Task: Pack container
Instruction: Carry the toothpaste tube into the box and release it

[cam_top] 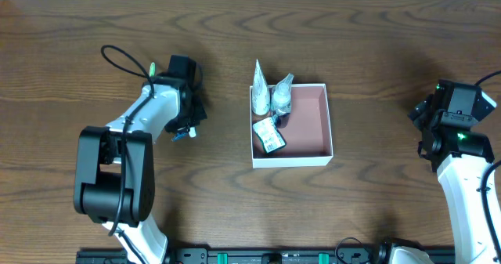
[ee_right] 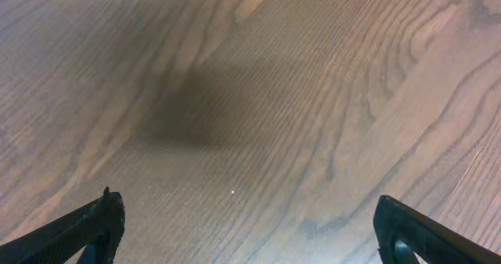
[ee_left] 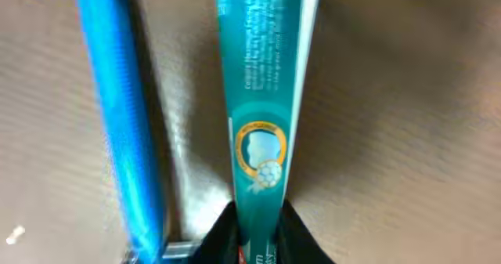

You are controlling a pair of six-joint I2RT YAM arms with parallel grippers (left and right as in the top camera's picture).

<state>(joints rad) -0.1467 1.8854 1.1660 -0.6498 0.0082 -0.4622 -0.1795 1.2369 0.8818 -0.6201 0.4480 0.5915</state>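
Observation:
The container (cam_top: 309, 111), a shallow square box with white walls and a pink-brown inside, sits at the table's middle. Its left side holds two clear bagged toiletries (cam_top: 270, 95) and a small white packet (cam_top: 269, 135). My left gripper (cam_top: 190, 115) is left of the box, low over the table. In the left wrist view its black fingers (ee_left: 258, 236) are shut on a teal printed package (ee_left: 262, 99). A blue razor lies beside the package. My right gripper (ee_right: 250, 225) is open and empty above bare wood, at the far right (cam_top: 450, 127).
The table is dark brown wood (cam_top: 376, 201). A black cable (cam_top: 121, 60) loops off the left arm. A black rail (cam_top: 274, 256) runs along the front edge.

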